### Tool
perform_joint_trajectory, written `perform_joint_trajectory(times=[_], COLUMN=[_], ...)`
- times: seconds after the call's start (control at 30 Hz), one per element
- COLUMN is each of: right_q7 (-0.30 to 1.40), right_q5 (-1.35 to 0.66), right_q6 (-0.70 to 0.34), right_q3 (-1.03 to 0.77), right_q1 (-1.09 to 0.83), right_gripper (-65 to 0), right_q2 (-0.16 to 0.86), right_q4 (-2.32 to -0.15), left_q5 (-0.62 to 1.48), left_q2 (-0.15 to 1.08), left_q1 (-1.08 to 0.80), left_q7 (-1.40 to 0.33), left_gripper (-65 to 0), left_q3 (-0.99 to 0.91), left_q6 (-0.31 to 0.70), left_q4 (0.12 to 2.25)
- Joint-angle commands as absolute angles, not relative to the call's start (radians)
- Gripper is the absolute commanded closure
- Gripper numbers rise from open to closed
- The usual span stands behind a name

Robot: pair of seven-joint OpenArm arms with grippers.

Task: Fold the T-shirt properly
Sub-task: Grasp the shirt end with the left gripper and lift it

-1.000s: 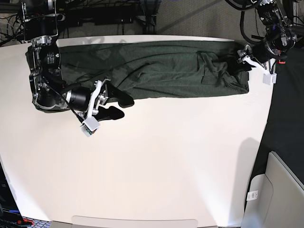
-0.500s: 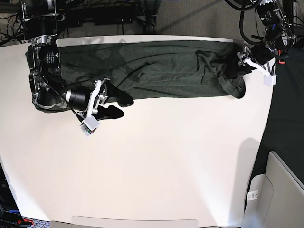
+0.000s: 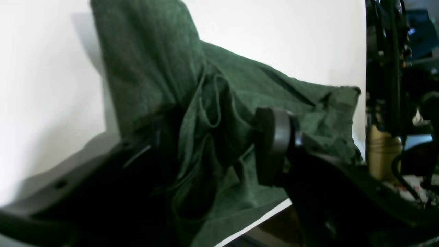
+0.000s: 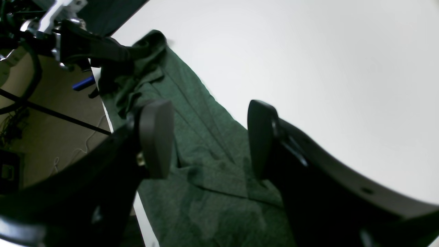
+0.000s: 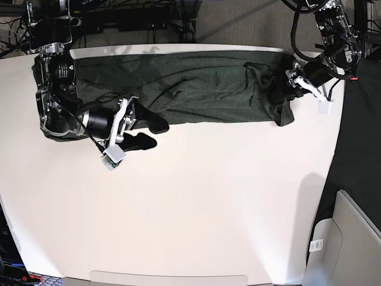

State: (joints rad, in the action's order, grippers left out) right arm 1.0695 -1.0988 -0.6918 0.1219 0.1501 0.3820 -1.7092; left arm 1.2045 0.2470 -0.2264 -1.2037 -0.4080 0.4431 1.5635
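The dark green T-shirt (image 5: pixel 196 89) lies as a long band along the table's far edge. At its right end my left gripper (image 5: pixel 290 80) is part open around a bunched handful of the cloth. In the left wrist view the fabric (image 3: pixel 154 68) fills the gap between the fingers of that gripper (image 3: pixel 205 151) and drapes down from them. My right gripper (image 5: pixel 152 134) stands open at the shirt's front edge on the left. In the right wrist view the fingers of my right gripper (image 4: pixel 205 137) are apart, with the shirt (image 4: pixel 192 103) flat beneath and nothing held.
The white table (image 5: pixel 208 208) stretches toward the front. Its right edge (image 5: pixel 333 137) runs close to my left gripper, with dark floor beyond. A pale grey bin (image 5: pixel 351 238) stands at the lower right. Cables and stands line the back.
My left gripper has moved left with the shirt's right end, so that end has drawn in from the table's right edge and bunched up. The right arm has stayed put.
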Motion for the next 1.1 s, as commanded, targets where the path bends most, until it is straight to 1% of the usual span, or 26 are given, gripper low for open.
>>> perform_joint_trajectory(times=[0.0, 0.17, 0.3, 0.4, 0.53, 0.63, 0.7, 0.77, 0.83, 0.9, 1.03, 1.07], right_q7=[1.043, 1.043, 1.043, 1.043, 1.043, 1.043, 1.043, 1.043, 1.043, 1.043, 1.043, 1.043], right_q5=[-1.124, -1.124, -1.124, -1.136, -1.168, -1.167, -1.167, -1.167, -1.161, -1.159, -1.158, -1.156], right_q6=[-0.698, -0.698, -0.698, -0.698, -0.698, -0.698, -0.698, -0.698, -0.698, -0.698, -0.698, -0.698], right_q3=[0.114, 0.113, 0.077, 0.058, 0.058, 0.058, 0.058, 0.058, 0.058, 0.058, 0.058, 0.058], right_q1=[0.171, 0.16, 0.14, 0.136, 0.136, 0.137, 0.137, 0.137, 0.136, 0.136, 0.136, 0.136], right_gripper=[-34.4, -34.4, -34.4, -34.4, -34.4, -34.4, -34.4, -34.4, -34.4, -34.4, -34.4, -34.4], right_q2=[0.39, 0.392, 0.392, 0.392, 0.406, 0.412, 0.412, 0.412, 0.412, 0.414, 0.449, 0.455], right_q4=[-1.727, -1.727, -1.728, -1.733, -1.733, -1.728, -1.728, -1.728, -1.728, -1.727, -1.725, -1.725], left_q5=[1.233, 1.231, 1.228, 1.175, 1.043, 0.993, 0.972, 0.967, 0.964, 0.963, 0.963, 0.963], left_q2=[0.262, 0.263, 0.268, 0.269, 0.266, 0.268, 0.268, 0.268, 0.268, 0.268, 0.269, 0.269], left_q1=[-0.222, -0.223, -0.225, -0.222, -0.22, -0.22, -0.22, -0.22, -0.219, -0.219, -0.219, -0.219], left_q7=[-1.205, -1.205, -1.202, -1.202, -1.202, -1.202, -1.202, -1.202, -1.202, -1.198, -1.194, -1.194], left_gripper=[-33.0, -33.0, -33.0, -31.8, -26.5, -23.6, -20.6, -15.7, -8.1, -2.8, -2.9, -2.9], left_q3=[-0.403, -0.406, -0.409, -0.409, -0.397, -0.346, -0.329, -0.326, -0.334, -0.335, -0.341, -0.367], left_q6=[0.45, 0.449, 0.449, 0.447, 0.447, 0.447, 0.447, 0.447, 0.447, 0.447, 0.446, 0.446], left_q4=[1.577, 1.577, 1.577, 1.577, 1.577, 1.581, 1.583, 1.584, 1.604, 1.624, 1.641, 1.643])
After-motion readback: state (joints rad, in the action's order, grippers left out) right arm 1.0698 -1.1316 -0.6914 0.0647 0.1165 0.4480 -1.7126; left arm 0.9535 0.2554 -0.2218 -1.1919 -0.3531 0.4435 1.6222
